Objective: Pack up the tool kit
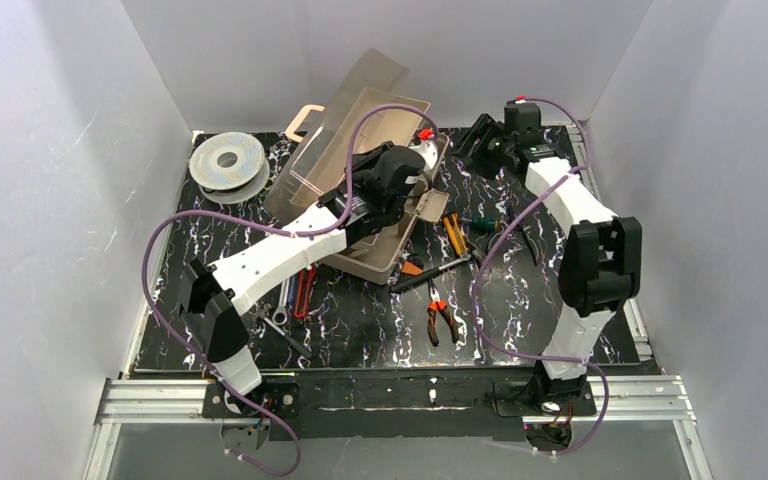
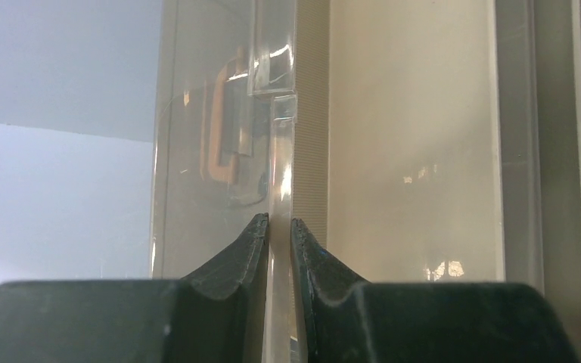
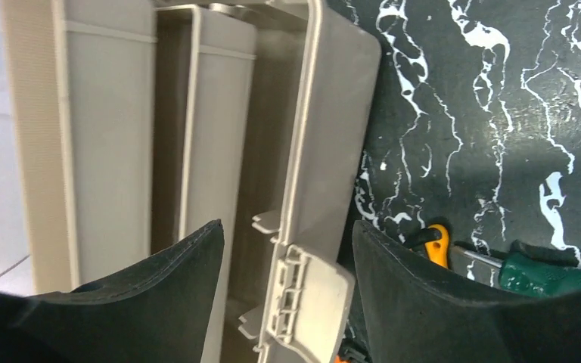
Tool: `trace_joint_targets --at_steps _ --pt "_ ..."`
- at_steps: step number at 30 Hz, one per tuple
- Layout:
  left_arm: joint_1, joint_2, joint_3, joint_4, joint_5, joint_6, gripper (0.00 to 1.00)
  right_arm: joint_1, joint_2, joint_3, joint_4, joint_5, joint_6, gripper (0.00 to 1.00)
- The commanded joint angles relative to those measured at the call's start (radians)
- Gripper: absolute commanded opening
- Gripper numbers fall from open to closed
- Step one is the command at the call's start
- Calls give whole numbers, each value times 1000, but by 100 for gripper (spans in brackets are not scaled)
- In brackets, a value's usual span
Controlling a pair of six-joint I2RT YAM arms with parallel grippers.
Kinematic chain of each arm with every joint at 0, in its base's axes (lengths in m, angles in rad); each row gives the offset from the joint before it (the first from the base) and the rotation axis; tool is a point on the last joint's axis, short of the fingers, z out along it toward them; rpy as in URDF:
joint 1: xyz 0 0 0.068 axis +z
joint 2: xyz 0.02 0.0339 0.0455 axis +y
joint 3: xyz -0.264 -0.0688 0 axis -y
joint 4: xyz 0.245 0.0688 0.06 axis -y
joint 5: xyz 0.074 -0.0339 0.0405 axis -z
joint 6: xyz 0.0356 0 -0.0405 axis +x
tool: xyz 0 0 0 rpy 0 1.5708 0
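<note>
The tan toolbox (image 1: 390, 235) stands open mid-table with its translucent brown lid (image 1: 345, 115) raised at the back. My left arm (image 1: 280, 250) reaches across the box. In the left wrist view my left gripper (image 2: 279, 221) is shut on the lid's (image 2: 212, 151) clear edge, and the cream handle (image 2: 223, 125) shows through it. My right gripper (image 1: 478, 138) hovers at the box's far right side. It is open (image 3: 286, 223), with the box's wall and latch (image 3: 306, 302) between its fingers, untouched. Orange pliers (image 1: 440, 318), a hammer (image 1: 430, 272), screwdrivers (image 1: 455, 235) and wrenches (image 1: 285, 295) lie on the table.
A round grey spool (image 1: 227, 163) sits at the back left. A green-handled screwdriver (image 3: 545, 276) and an orange-handled tool (image 3: 437, 242) lie right of the box near my right fingers. White walls close in the black marbled table (image 1: 360, 330) on three sides.
</note>
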Motion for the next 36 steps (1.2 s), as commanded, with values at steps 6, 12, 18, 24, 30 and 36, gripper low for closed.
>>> trace_joint_targets --at_steps 6,12,18,24,30,36 --pt "39 -90 -25 -7 -8 -49 0 53 165 244 -137 31 -79 69" --pt "58 -109 -25 -44 16 -95 0 75 271 352 -193 63 -91 66" --pt "73 -127 -39 -57 24 -117 0 76 331 391 -221 73 -98 58" --pt "132 -147 -21 -141 65 -224 0 69 349 384 -221 58 -122 38" --pt "248 -202 -26 -289 197 -416 0 -19 376 392 -203 -88 -123 1" --pt "399 -254 -63 -349 387 -563 0 -60 385 440 -250 -93 -163 1"
